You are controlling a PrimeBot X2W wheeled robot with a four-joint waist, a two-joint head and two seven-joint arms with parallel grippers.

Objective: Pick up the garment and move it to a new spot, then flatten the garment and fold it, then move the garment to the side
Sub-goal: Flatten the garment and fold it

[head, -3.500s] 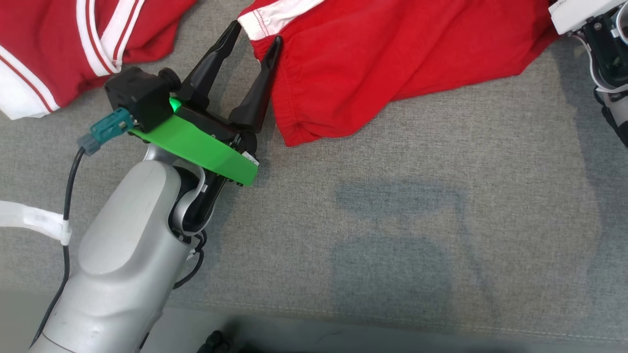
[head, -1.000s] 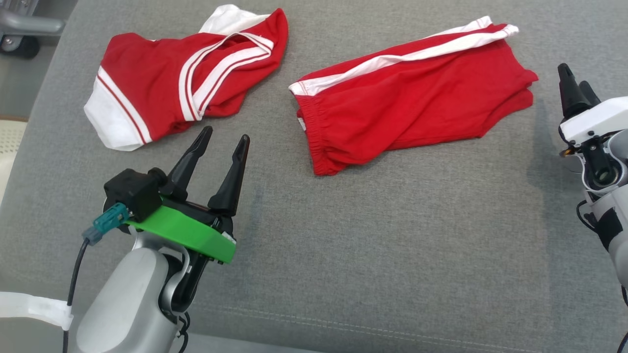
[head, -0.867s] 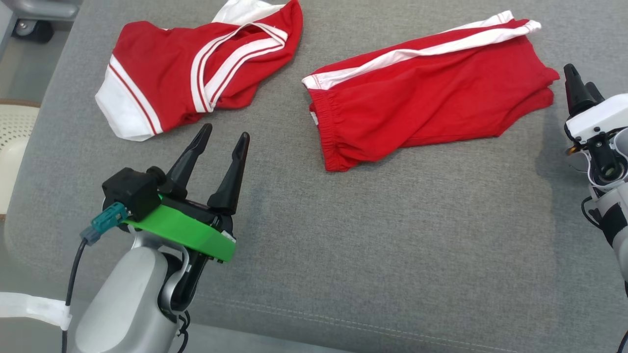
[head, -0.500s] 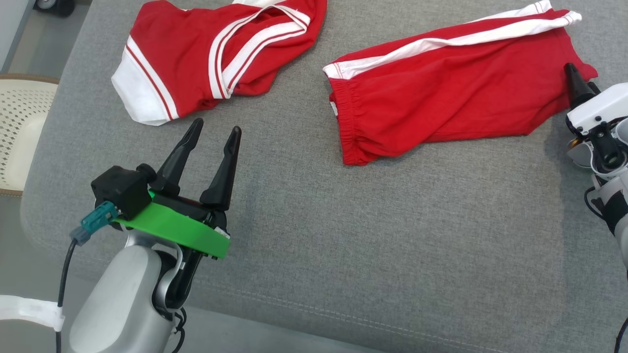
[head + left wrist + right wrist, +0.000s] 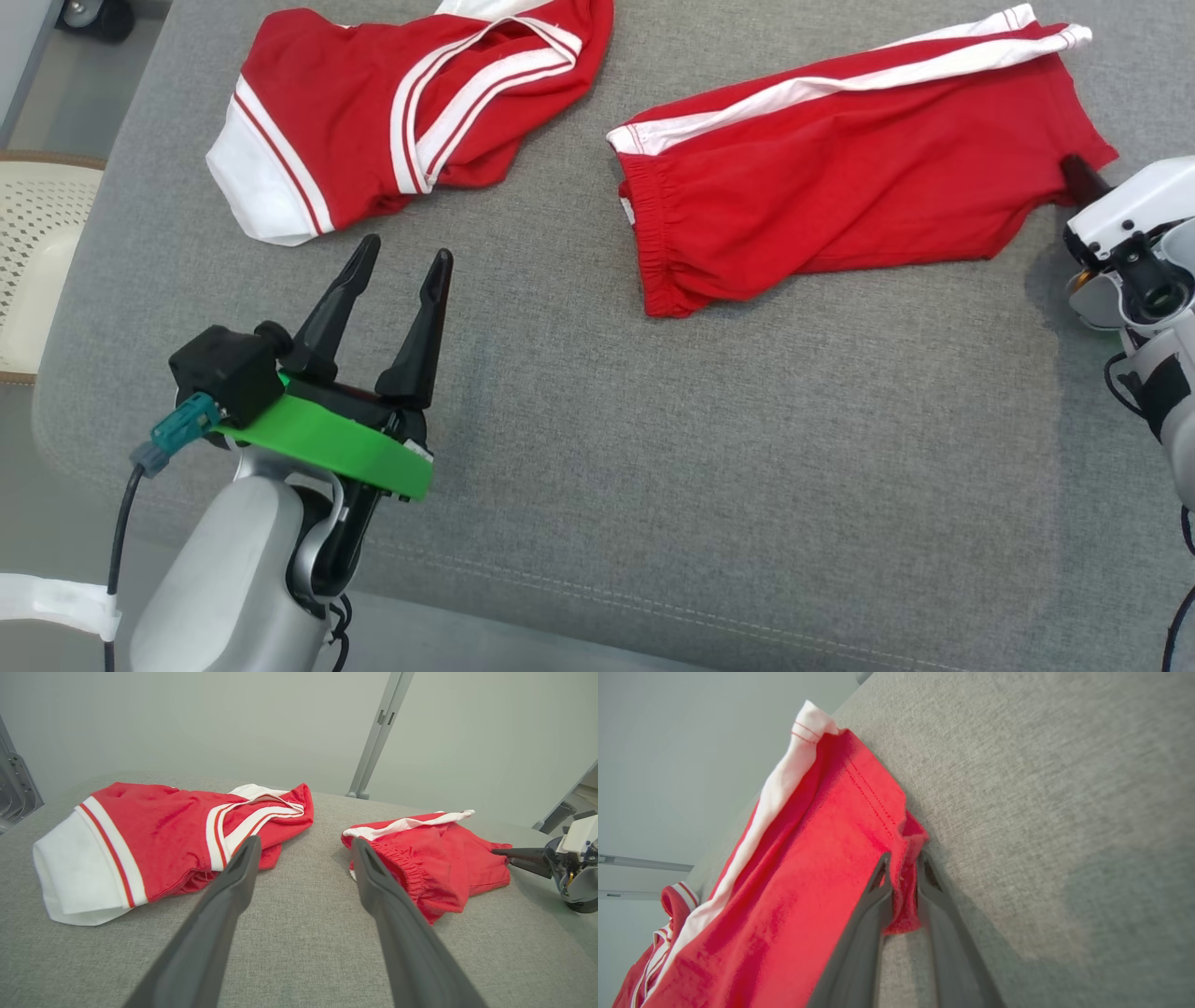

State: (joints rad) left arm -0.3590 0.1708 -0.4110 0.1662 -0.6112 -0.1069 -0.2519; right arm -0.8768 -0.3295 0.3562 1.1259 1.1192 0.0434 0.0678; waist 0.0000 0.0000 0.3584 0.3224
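- Lying on the grey cushion (image 5: 747, 467): the shorts (image 5: 840, 168), spread mostly flat, beside the shirt (image 5: 373, 121) but not touching it, with the waistband end nearer the shirt.
- Drawn almost together on a thin fold of leg hem, at the corner of the shorts farthest from the shirt: the fingers (image 5: 873, 896) of the right gripper (image 5: 903, 868). Looks like a hold, though a slim one.
- Spread wide and holding nothing: the left gripper (image 5: 404, 250), above bare cushion on the near side of the shirt, apart from both garments.
- Risk of slipping: only an edge of cloth is pinched, so it could pull free on a quick lift.
- Risk of catching a single layer: if so, it would peel the shorts open instead of carrying them whole. Cannot tell how many layers sit in the pinch.
- Risk of bunching: hung from one corner, the cloth would likely fold over itself and make flattening harder.
- Risk of tangling: if swept toward the shirt, it could land on or drag that garment. Safer to set it down well apart from the shirt.
- Risk of nipping cushion fabric along with the hem: cannot tell whether the tips touch the cushion.
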